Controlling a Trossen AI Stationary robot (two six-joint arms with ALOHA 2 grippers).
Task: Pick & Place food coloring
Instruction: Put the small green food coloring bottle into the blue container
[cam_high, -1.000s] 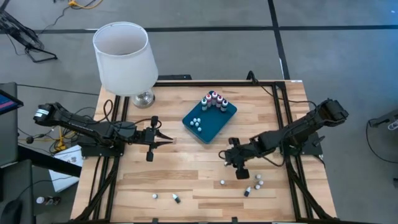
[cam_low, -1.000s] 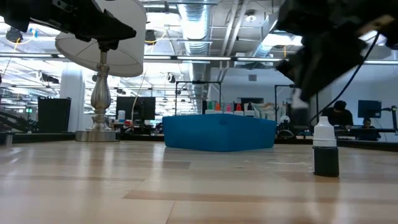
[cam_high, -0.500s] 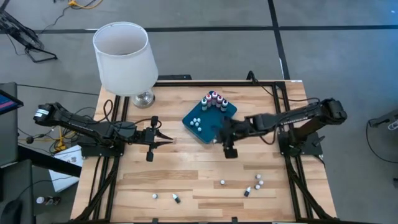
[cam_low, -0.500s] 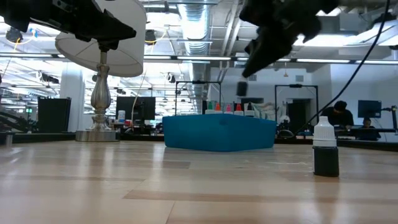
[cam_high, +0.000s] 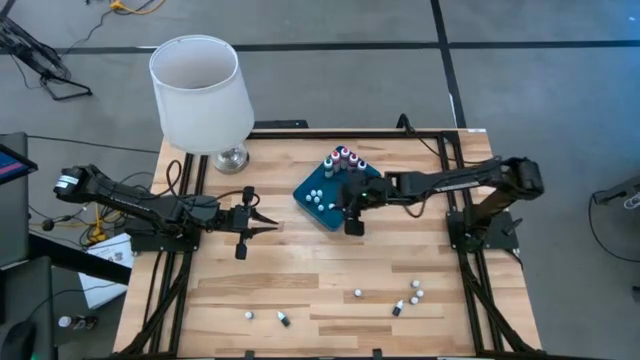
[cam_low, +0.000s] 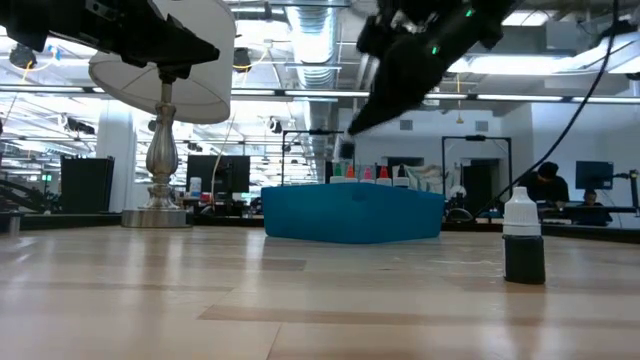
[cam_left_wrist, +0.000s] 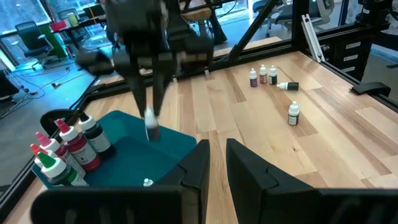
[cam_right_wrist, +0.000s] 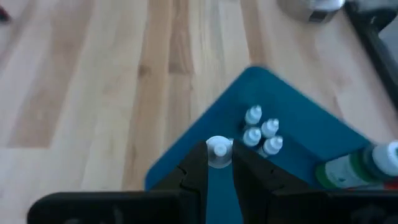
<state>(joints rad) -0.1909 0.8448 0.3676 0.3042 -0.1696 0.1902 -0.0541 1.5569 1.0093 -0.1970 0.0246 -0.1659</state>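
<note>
From the high view, I have the right gripper (cam_high: 350, 213) over the near edge of the teal rounded plastic tray (cam_high: 325, 213), because that is where the load goes; what sits between its jaws is hidden under the arm. The left gripper (cam_high: 268, 226) waits well apart, jaws slightly open around nothing. Several tiny loose bottles (cam_high: 415, 292) lie on the wooden worktop (cam_high: 300, 280), far in front of my right jaws.

In the low view the right gripper hangs above the tray, and something small and dark shows under it, too blurred to name.

The left wrist view shows a small white-capped food coloring bottle (cam_left_wrist: 150, 124) pinched at the tips of the right jaws, hanging upright above the tray.

The right wrist view confirms it: a white cap (cam_right_wrist: 218, 149) between my jaws, four more caps (cam_right_wrist: 260, 135) in the tray just ahead. The bottle's body is cut off.
</note>
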